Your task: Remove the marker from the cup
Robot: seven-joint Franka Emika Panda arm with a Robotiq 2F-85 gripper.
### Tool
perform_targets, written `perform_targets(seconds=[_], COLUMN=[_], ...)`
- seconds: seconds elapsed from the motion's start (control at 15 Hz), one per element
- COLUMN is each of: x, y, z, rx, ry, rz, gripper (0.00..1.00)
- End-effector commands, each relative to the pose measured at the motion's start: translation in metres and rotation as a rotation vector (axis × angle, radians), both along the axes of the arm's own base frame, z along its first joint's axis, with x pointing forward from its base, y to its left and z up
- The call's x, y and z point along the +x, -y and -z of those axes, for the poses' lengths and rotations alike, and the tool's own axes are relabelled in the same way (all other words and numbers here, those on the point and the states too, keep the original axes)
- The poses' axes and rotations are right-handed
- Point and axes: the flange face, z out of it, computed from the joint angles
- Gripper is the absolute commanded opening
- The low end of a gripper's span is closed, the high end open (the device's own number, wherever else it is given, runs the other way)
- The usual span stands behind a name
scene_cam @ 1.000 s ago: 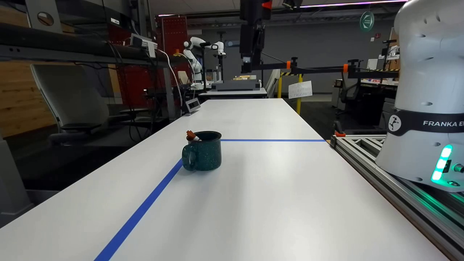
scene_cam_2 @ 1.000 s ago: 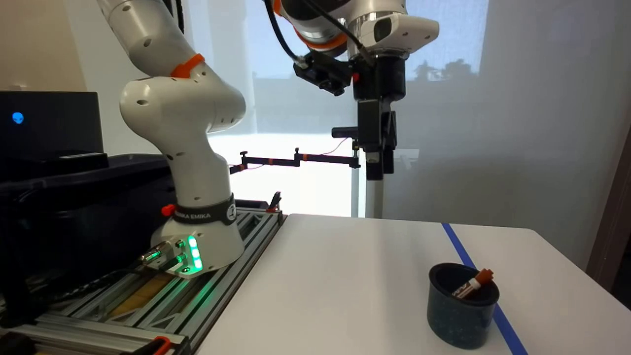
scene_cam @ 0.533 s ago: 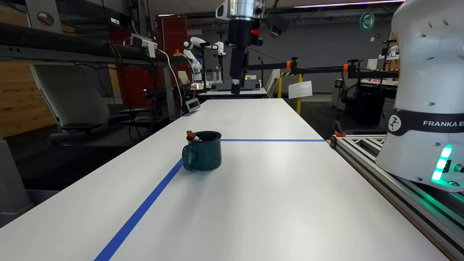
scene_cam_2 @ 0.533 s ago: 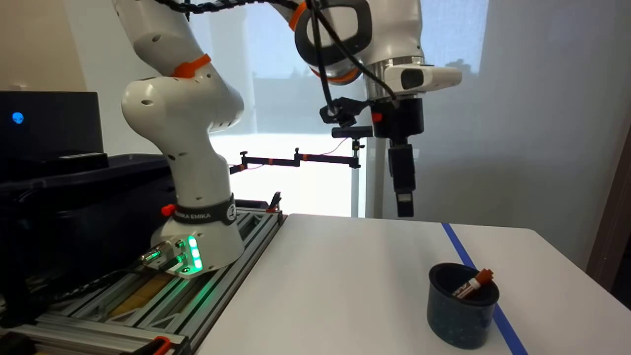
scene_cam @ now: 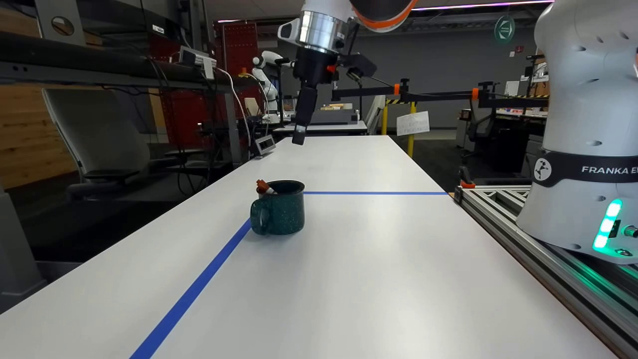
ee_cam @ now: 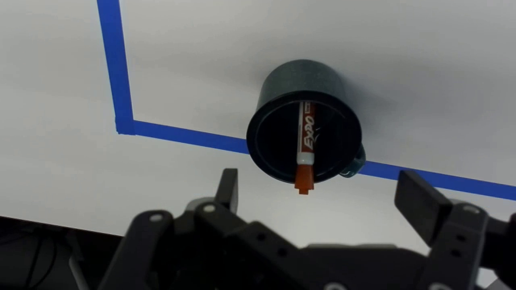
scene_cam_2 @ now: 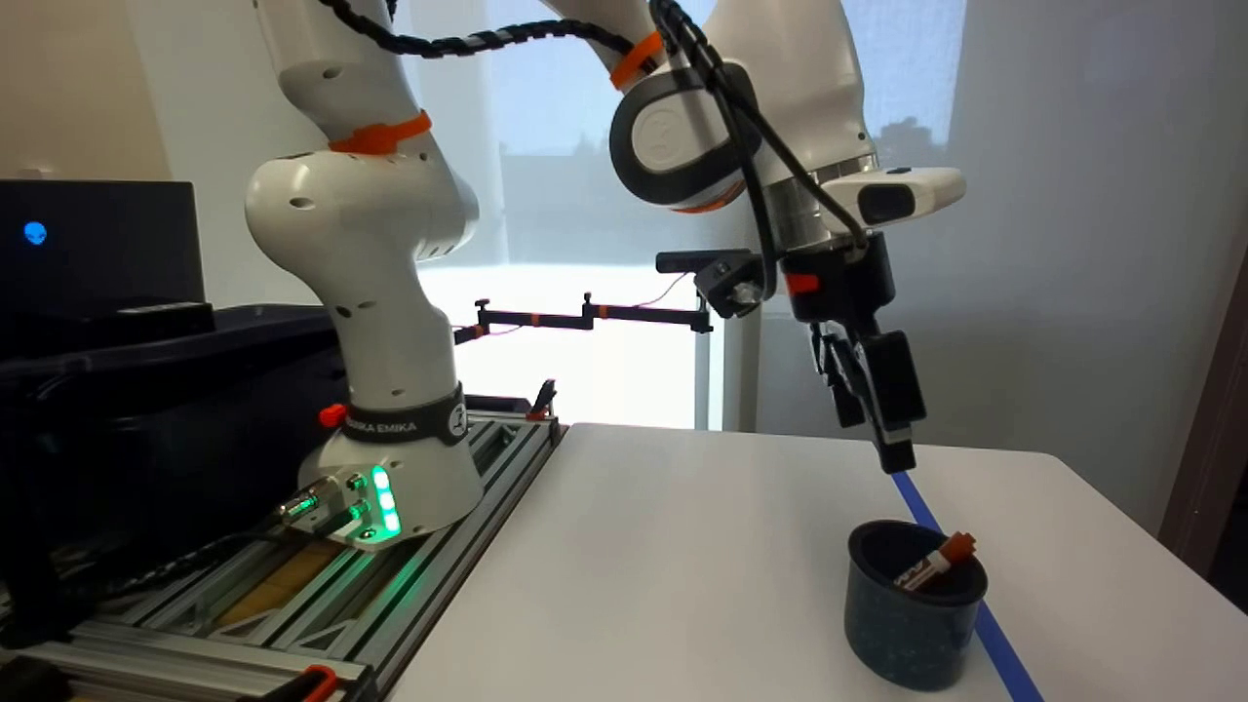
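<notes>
The dark teal-green cup [scene_cam_2: 907,639] stands upright on the white table, also in the wrist view [ee_cam: 303,77] and in an exterior view [scene_cam: 286,214], with its handle showing. The red-brown marker [scene_cam_2: 938,563] leans inside the cup, its orange-red cap sticking out over the rim. In the wrist view the marker [ee_cam: 306,133] lies along the cup's opening, cap toward my gripper; its lower end is inside the cup. My gripper [ee_cam: 316,183] is open and empty, its fingers wide apart. In an exterior view my gripper [scene_cam_2: 875,441] is tilted above the table, higher than the cup, touching nothing.
Blue tape [ee_cam: 181,135] runs on the table and passes under the cup. The table edge [ee_cam: 60,225] shows at lower left in the wrist view. A small grey box [scene_cam: 265,144] stands at the table's far left edge. A dark shelf frame [scene_cam: 99,65] stands beside the table.
My gripper has come down and moved toward the cup, and has tilted. The cup and the marker have not moved.
</notes>
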Motion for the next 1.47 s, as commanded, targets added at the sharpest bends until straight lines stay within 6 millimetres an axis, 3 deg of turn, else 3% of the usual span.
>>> perform_targets(seconds=[0.0,0.2,0.4,0.87,1.4], x=[0.009,0.01,0.013,0.013,0.025], y=[0.0,-0.003,-0.003,-0.003,0.002], z=[0.011,0.016,0.009,0.012,0.032], rx=[0.032,0.062,0.07,0.073,0.072], ry=[0.024,0.029,0.106,0.087,0.065], rz=[-0.031,-0.049,-0.044,-0.034,-0.009], gripper=[1.0,1.0,1.0,1.0,1.0])
